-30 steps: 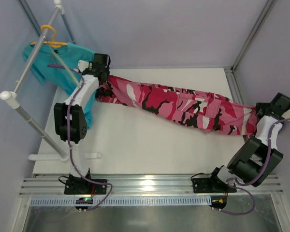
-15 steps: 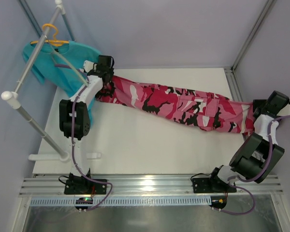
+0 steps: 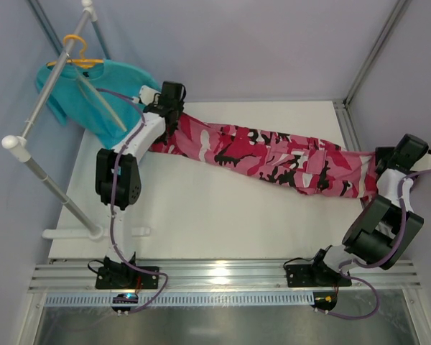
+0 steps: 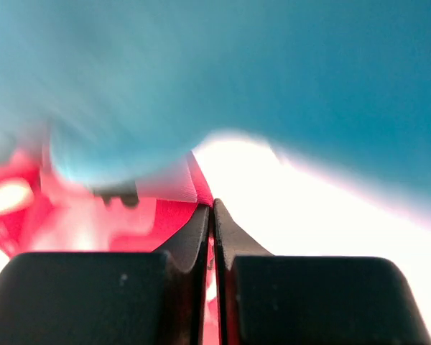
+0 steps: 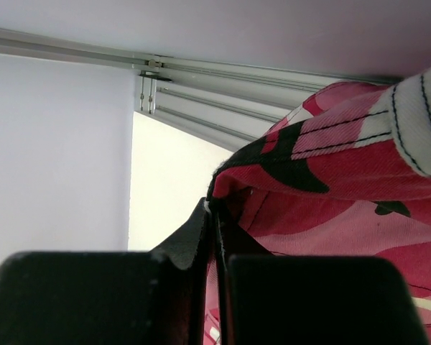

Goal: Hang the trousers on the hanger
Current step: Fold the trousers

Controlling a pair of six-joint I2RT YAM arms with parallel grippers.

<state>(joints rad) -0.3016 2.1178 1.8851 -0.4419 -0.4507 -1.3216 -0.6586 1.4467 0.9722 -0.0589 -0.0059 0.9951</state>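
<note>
Pinching the trousers (image 3: 273, 154) at either end with left gripper (image 4: 212, 208) and right gripper (image 5: 212, 205), both clenched on cloth; carry the left end level toward the right gripper, away from the hanger (image 3: 100, 103) near the left gripper's left side

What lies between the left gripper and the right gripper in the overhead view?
Only the camouflage trousers, stretched from the left gripper to the right gripper, with both sets of jaws shut on the cloth. The top view shows it.
</note>
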